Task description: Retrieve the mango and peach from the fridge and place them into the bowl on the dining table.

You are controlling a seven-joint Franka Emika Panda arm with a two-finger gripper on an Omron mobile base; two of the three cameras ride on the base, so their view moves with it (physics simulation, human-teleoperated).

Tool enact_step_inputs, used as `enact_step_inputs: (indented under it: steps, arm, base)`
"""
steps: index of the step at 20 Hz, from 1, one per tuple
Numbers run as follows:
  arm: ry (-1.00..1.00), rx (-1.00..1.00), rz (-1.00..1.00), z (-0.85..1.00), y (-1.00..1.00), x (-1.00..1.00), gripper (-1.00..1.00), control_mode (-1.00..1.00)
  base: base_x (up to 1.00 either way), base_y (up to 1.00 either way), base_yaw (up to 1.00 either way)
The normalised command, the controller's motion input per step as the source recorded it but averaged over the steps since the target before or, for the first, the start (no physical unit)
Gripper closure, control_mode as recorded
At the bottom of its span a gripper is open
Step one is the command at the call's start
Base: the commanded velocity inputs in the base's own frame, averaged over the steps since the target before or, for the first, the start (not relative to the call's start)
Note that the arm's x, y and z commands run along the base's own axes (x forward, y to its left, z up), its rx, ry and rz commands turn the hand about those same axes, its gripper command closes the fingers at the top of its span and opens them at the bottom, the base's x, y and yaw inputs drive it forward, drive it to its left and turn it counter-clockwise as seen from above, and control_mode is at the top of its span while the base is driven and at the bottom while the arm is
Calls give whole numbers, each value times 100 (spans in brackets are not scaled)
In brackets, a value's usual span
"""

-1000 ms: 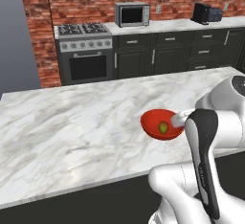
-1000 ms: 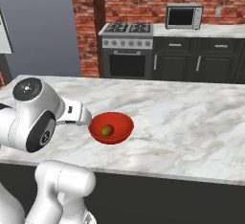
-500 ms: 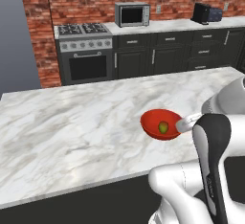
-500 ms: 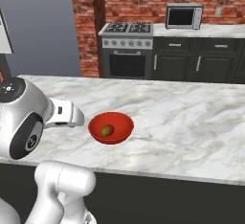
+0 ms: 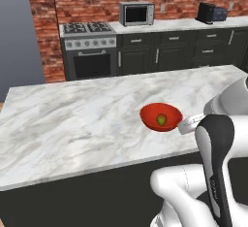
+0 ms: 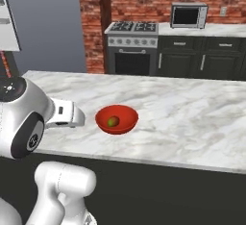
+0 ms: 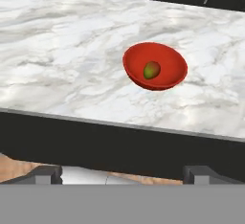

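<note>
Tool: two dark fingertips (image 7: 45, 173) at the bottom corners of the hand view, spread wide, grasping nothing.
Table: white grey-veined marble dining table (image 7: 57, 65), near edge across mid-frame.
Bowl: glossy red shallow bowl (image 7: 165, 58), centre-right, close to that edge.
Mango: small yellow-green oval mango (image 7: 151, 70) resting inside the bowl.
Peach: not delivered, likely in the fridge.
Risk: swinging the arm away may clip the bowl near the edge.
</note>
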Motion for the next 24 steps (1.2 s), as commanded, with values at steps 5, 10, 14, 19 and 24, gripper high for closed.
enact_step_inputs:
  steps: [5,10,14,19,24]
  arm:
    - [0,0,0,0,0,0,-100,100]
    - [0,0,0,0,0,0,-100,100]
    - [0,0,0,0,0,0,-100,100]
    - [0,0,0,0,0,0,-100,100]
    - [0,0,0,0,0,0,-100,100]
  base:
    - [-71,67,23]
    - [-9,100,34]
    - [0,100,27]
    - [3,100,20]
    - [25,100,18]
